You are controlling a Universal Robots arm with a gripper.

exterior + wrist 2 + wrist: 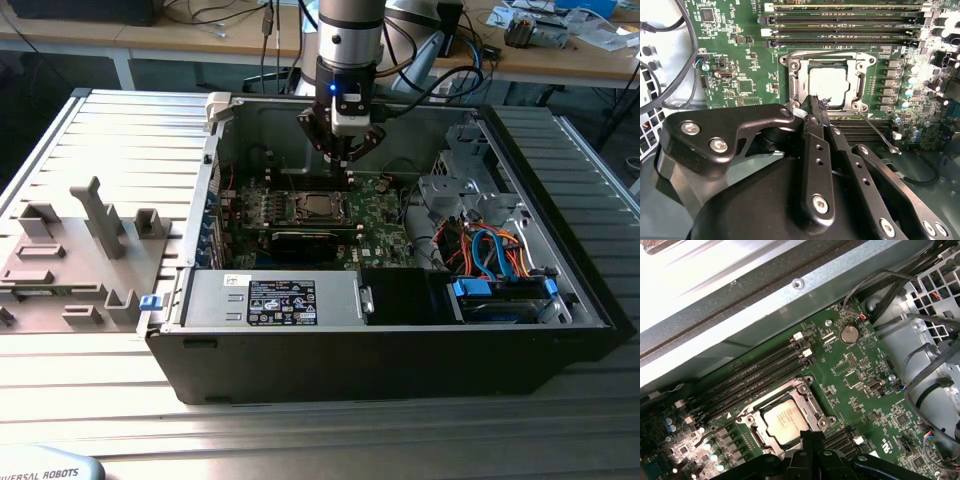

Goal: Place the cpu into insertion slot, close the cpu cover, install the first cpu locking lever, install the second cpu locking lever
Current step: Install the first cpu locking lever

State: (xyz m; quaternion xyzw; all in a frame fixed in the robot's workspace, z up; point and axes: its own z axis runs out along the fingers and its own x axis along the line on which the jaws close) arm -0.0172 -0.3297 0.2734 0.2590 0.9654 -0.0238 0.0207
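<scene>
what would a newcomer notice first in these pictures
Most likely the open black computer case lying on the ridged metal table, with the robot's black claw reaching down into it over the green board. In both wrist views the eye goes to the silver-topped chip, lying flat inside a silvery square frame, with the claw's tip at the frame's edge.

An open black computer case (pixel 380 365) sits on a ribbed metal surface (pixel 120 130); blue and orange cables (pixel 488 248) lie inside, a coin battery (pixel 849 333) near the memory slots (pixel 755 375)
</scene>
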